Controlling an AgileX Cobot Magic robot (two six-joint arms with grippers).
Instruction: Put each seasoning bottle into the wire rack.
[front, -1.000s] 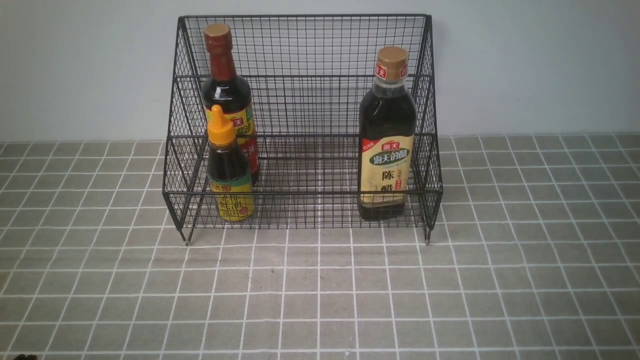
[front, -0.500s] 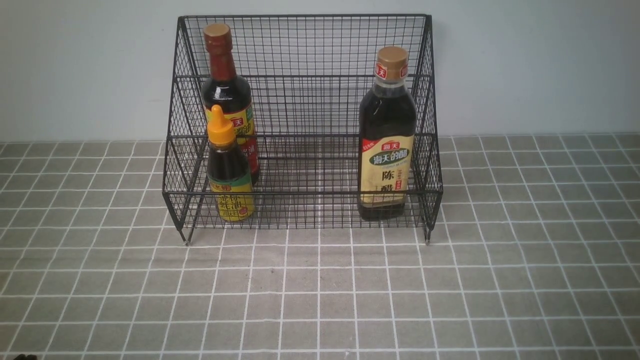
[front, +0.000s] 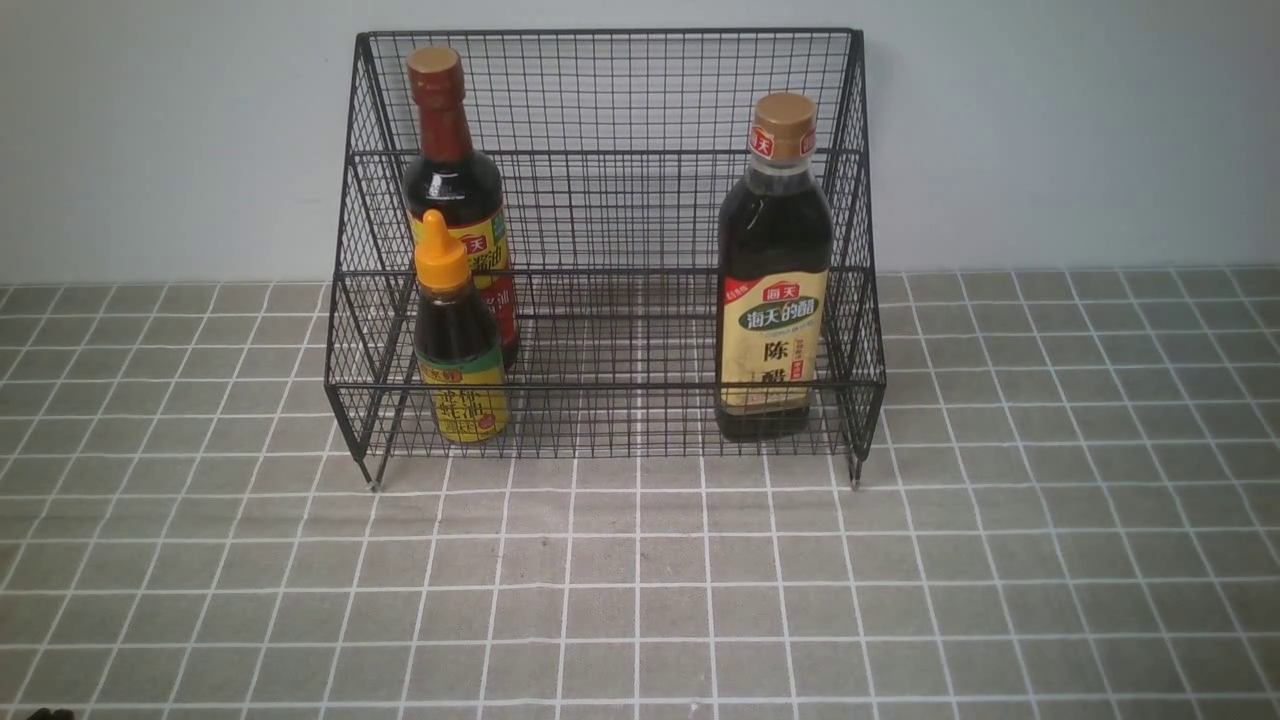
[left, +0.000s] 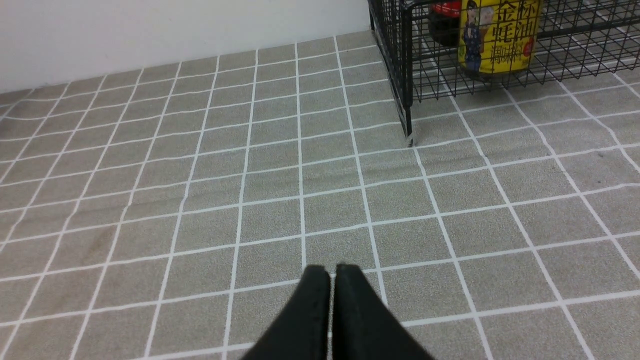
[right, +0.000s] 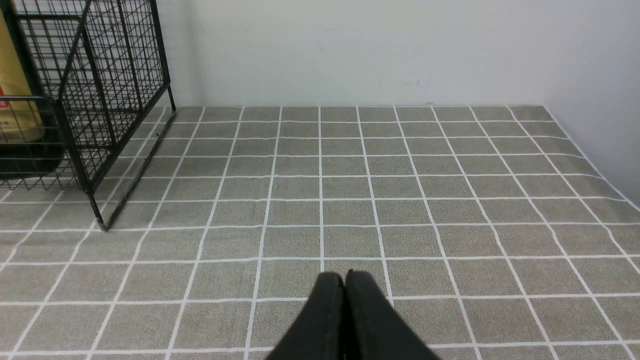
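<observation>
The black wire rack (front: 610, 150) stands at the back against the wall. Inside it stand three bottles: the tall one with a red-yellow label (front: 455, 190) at back left, the short one with an orange pointed cap (front: 458, 345) in front of it, and the tall beige-label one (front: 773, 270) at the right. My left gripper (left: 332, 270) is shut and empty above the tiled cloth, well short of the rack's left leg (left: 409, 135). My right gripper (right: 345, 277) is shut and empty, to the right of the rack (right: 100, 100). Neither gripper shows in the front view.
A grey tiled cloth (front: 640, 580) covers the table. A pale wall (front: 1050, 130) rises behind the rack. In the right wrist view a side wall (right: 600, 75) bounds the table at the far right.
</observation>
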